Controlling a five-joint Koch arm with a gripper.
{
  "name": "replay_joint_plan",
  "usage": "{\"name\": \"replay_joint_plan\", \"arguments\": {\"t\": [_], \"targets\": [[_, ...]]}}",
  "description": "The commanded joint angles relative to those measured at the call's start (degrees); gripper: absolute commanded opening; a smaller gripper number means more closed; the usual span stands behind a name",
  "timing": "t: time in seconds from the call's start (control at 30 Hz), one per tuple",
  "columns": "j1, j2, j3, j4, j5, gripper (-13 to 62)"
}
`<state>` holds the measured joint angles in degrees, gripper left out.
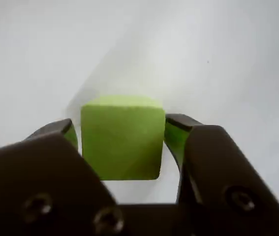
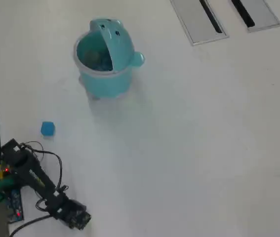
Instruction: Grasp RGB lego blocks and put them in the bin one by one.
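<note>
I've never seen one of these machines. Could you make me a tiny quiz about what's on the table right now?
1. True or false: the bin's lid is flipped open in the overhead view.
2. Which block sits between the pincer's jaws in the wrist view? A red, B blue, C yellow-green.
3. Fill in: the blue block lies on the ____, outside the bin.

Key: 1 true; 2 C; 3 table.

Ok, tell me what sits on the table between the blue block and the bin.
Nothing: in the overhead view the white table is bare between the blue block and the bin.
</note>
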<state>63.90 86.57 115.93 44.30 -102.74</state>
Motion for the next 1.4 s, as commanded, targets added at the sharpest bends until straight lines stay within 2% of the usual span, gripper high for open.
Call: {"name": "replay_joint_plan", "arguments": {"t": [0.0,0.1,0.2,0.4,0.57,1.37], "targets": [[-0.5,0.7,-4.2,-2.4,1.1,24.3],[-1.0,0.7,-3.7,-4.0,1.2,19.5],[-0.8,0.9,-3.0,-4.0,1.1,18.2],[-0.9,1.3,-2.5,-5.7,1.6,5.4],[-3.2,3.6,-4.7,-6.8,1.9,5.4],[-27.9,31.6,-3.1,-15.9,2.1,5.4]]}}
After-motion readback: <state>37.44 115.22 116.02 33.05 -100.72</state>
